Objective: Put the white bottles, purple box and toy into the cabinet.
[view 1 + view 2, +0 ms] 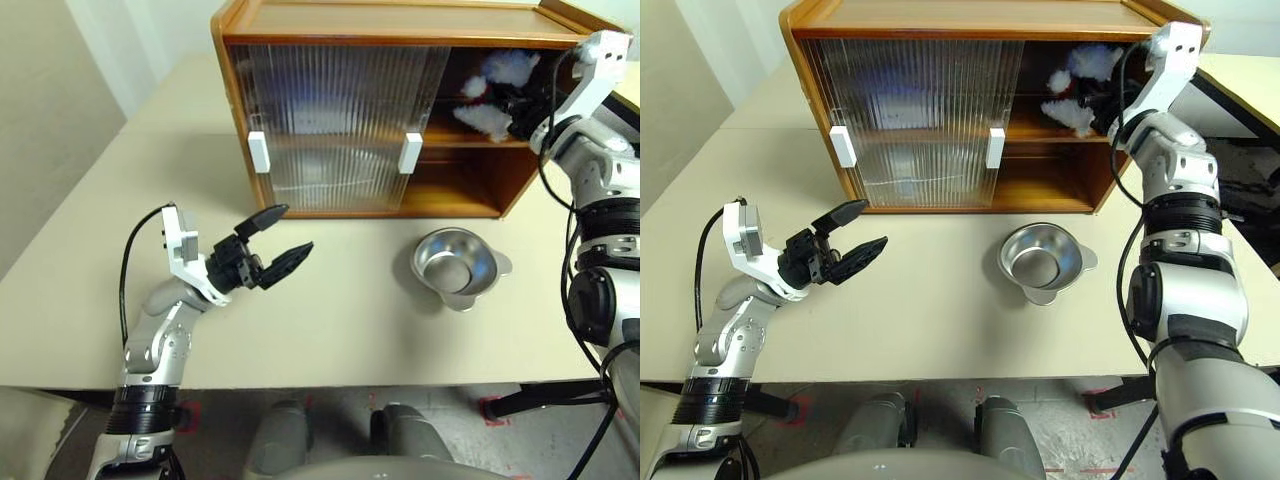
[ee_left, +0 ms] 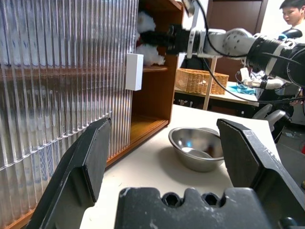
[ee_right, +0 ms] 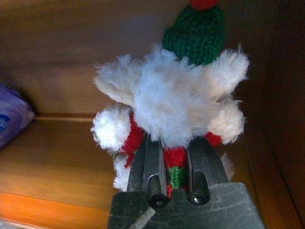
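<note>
Right wrist view: the right gripper (image 3: pixel 174 164) pinches the toy (image 3: pixel 174 102) by its red-and-green scarf, inside the upper shelf of the cabinet (image 1: pixel 345 25), at the open right end. The purple box (image 3: pixel 12 119) lies on the same shelf, well apart from the toy. Over the worktop (image 1: pixel 340 320), the left gripper (image 1: pixel 280 235) hovers with fingers spread, holding nothing. A metal bowl (image 1: pixel 457 265) stands before the cabinet.

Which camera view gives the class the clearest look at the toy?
The right wrist view: the toy is close up, with its white fur, green hat and red-and-green scarf, clamped in the right tool. Both eye views show white fluff on the cabinet's upper shelf; the left wrist view shows it small and distant.
</note>
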Controlling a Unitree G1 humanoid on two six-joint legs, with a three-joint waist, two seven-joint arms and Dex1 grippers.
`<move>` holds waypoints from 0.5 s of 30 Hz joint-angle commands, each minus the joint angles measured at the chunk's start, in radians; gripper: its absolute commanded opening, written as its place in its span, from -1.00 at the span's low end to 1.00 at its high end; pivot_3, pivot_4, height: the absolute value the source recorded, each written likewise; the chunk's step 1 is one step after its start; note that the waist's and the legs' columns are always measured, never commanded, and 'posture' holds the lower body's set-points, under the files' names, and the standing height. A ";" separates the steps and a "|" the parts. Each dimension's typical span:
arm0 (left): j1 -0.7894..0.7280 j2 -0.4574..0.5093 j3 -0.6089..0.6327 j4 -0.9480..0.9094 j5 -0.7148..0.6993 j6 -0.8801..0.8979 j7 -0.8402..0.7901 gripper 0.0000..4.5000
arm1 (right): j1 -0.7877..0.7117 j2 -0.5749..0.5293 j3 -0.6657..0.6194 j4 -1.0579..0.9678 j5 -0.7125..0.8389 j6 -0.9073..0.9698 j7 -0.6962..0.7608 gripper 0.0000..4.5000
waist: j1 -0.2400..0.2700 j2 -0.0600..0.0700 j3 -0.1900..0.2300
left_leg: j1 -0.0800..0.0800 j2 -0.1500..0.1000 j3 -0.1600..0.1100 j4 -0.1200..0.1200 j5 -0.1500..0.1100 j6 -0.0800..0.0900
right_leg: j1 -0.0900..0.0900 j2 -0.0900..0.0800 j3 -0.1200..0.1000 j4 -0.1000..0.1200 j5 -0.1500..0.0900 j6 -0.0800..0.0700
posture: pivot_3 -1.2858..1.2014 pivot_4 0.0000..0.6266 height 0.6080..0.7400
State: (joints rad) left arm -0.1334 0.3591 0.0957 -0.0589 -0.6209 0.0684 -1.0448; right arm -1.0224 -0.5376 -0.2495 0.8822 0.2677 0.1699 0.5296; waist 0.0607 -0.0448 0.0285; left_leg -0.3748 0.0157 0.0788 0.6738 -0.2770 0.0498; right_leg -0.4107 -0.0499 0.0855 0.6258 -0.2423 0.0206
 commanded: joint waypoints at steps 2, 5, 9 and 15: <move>0.005 -0.006 -0.011 0.009 0.020 -0.012 0.006 1.00 | -0.047 -0.006 0.005 0.095 -0.044 -0.083 -0.038 -0.67 | 0.000 0.001 0.000 | 0.000 0.000 0.000 0.000 0.000 0.000 | 0.000 0.000 0.000 0.000 0.000 0.000 | 0.18 -1.00 1.00; 0.006 -0.005 -0.010 0.011 0.019 -0.014 0.005 1.00 | -0.069 -0.019 -0.004 0.102 -0.046 -0.111 -0.031 -0.22 | 0.000 0.002 0.000 | 0.000 0.000 0.000 0.000 0.000 0.000 | 0.000 0.000 0.000 0.000 0.000 0.000 | 0.18 -1.00 1.00; 0.008 -0.004 -0.009 0.015 0.017 -0.015 0.000 1.00 | -0.059 -0.043 -0.005 0.065 -0.043 -0.103 0.000 0.50 | 0.000 0.002 0.000 | 0.000 0.000 0.000 -0.001 0.000 0.000 | 0.000 -0.001 0.000 0.000 0.000 0.000 | 0.18 -1.00 1.00; 0.008 -0.001 -0.010 0.019 0.015 -0.013 -0.008 1.00 | 0.013 -0.074 -0.002 -0.097 -0.018 -0.014 0.067 0.99 | 0.001 0.003 0.000 | 0.001 0.000 0.000 -0.004 0.000 0.000 | 0.000 -0.001 0.000 -0.001 0.000 -0.001 | 0.17 -1.00 1.00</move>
State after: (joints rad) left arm -0.1307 0.3559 0.0953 -0.0584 -0.6199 0.0592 -1.0438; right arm -1.0391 -0.5923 -0.2507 0.8319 0.2352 0.1181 0.5756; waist 0.0615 -0.0419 0.0289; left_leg -0.3742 0.0157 0.0787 0.6691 -0.2772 0.0493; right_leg -0.4112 -0.0508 0.0855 0.6244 -0.2426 0.0199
